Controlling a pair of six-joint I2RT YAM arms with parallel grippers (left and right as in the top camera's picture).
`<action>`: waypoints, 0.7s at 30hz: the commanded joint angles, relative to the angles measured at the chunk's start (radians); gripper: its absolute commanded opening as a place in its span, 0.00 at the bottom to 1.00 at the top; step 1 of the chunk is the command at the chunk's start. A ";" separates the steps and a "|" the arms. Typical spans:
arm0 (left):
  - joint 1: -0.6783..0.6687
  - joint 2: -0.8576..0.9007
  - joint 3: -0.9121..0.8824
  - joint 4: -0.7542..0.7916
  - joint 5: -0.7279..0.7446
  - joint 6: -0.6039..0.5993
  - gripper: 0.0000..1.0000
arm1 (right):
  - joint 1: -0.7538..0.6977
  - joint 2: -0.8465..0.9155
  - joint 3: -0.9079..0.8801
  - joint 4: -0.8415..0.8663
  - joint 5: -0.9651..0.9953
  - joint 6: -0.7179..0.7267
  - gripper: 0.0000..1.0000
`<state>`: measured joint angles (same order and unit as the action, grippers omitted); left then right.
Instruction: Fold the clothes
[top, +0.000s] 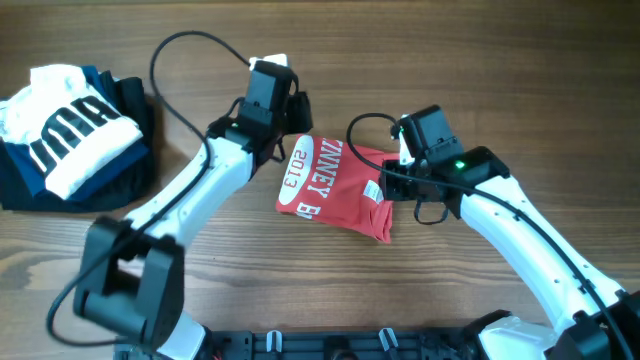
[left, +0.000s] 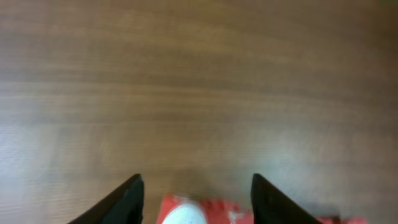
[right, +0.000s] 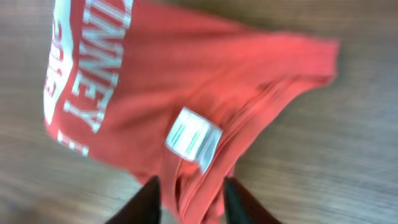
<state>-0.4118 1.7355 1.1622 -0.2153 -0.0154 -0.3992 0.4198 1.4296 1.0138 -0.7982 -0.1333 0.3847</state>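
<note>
A red T-shirt (top: 335, 185) with white lettering lies folded in the middle of the wooden table. My left gripper (top: 290, 135) is open just above the shirt's top left corner. In the left wrist view its fingers (left: 196, 190) stand wide apart with a bit of the red shirt (left: 217, 213) between them. My right gripper (top: 388, 188) is at the shirt's right edge. In the right wrist view its fingers (right: 189, 199) are closing on a bunched fold of the shirt (right: 186, 81) just below the white label (right: 193, 138).
A pile of folded clothes (top: 70, 135), a white garment with black stripes on top of dark navy ones, sits at the far left of the table (top: 500, 90). Black cables loop above both arms.
</note>
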 joint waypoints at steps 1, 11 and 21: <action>0.005 0.104 0.001 0.063 0.089 0.029 0.56 | -0.002 0.029 -0.027 -0.015 -0.079 0.042 0.23; 0.004 0.246 0.001 0.036 0.139 0.029 0.54 | 0.014 0.096 -0.097 0.017 -0.209 0.014 0.16; 0.005 0.253 0.001 -0.198 0.121 0.034 0.42 | 0.061 0.223 -0.117 0.082 -0.174 0.008 0.19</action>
<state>-0.4118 1.9728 1.1835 -0.3244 0.1066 -0.3813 0.4786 1.6035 0.9051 -0.7277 -0.3153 0.3992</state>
